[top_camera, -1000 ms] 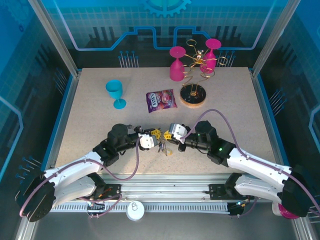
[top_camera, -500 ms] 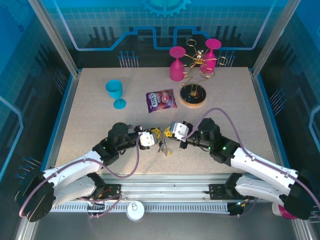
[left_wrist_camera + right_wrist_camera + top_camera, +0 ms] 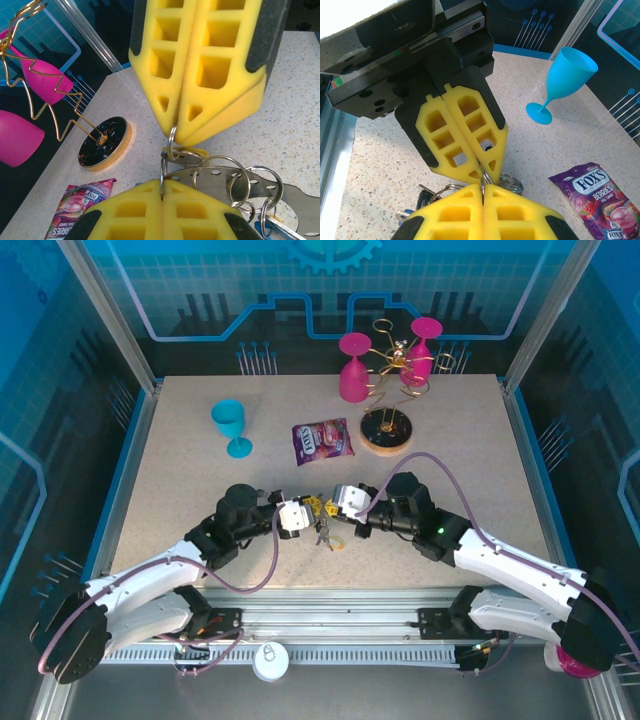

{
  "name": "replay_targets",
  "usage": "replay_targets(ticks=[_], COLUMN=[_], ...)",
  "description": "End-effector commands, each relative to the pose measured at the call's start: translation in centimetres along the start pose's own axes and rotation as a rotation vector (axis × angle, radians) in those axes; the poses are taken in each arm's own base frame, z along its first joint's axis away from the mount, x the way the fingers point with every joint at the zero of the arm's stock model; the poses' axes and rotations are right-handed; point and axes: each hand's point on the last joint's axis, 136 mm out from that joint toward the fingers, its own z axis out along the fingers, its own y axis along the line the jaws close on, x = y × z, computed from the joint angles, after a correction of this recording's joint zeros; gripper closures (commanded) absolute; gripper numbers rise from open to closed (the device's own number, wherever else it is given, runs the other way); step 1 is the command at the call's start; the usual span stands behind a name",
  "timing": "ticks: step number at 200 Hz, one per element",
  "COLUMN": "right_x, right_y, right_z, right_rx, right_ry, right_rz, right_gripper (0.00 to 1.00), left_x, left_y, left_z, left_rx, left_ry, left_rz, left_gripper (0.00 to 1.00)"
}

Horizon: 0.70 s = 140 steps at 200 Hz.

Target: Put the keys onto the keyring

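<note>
Keys (image 3: 322, 533) hang in a small bunch just under the point where the two grippers meet, over the tabletop (image 3: 180, 480) near the middle of its near edge. Left gripper (image 3: 161, 196): yellow pads pressed together, no gap, a thin grey wire running up into their seam. Right gripper (image 3: 175, 134): also fully closed, tips nipping a small loop of the keyring (image 3: 172, 148). Tip to tip, the two almost touch. Below them the left wrist view shows a flat metal plate (image 3: 220, 181) with punched holes and several overlapping split rings (image 3: 256, 184), with a key blade and a bluish tag at the lower right; which ring belongs to which key cannot be told. Step in hand, as I judge it: both arms hold the ring taut between them in order to thread a key on; how many keys are already on is unclear. The next move likely calls for one gripper to hold firm while the other works the wire through a key's eye, in small moves so that the wire does not slip from the pads. Further out: a purple snack packet (image 3: 600, 197) reading "FOX'S" and "BERRIES", mid-table; a blue goblet (image 3: 566, 80) toward the far left; a round wooden base (image 3: 105, 146) with a gold wire rack (image 3: 50, 116) at the far edge.
</note>
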Motion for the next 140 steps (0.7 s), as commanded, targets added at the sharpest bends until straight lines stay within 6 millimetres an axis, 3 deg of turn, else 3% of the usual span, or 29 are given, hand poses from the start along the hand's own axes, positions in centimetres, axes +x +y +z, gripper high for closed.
replay_targets(ticks=[1,140], right_x=[-1.4,-1.8], right_y=[0.1,0.1], right_z=[0.2,1.2], right_rx=[-0.015,-0.02], right_ry=[-0.023,-0.035], right_rz=[-0.024,-0.013], right_gripper=[1.0,1.0], left_x=[-2.3,-2.3], left_y=[1.3,1.1], left_z=[0.0,0.0], left_rx=[-0.016,0.002], left_ry=[-0.061,-0.06], left_rz=[-0.003,-0.011], left_gripper=[1.0,1.0])
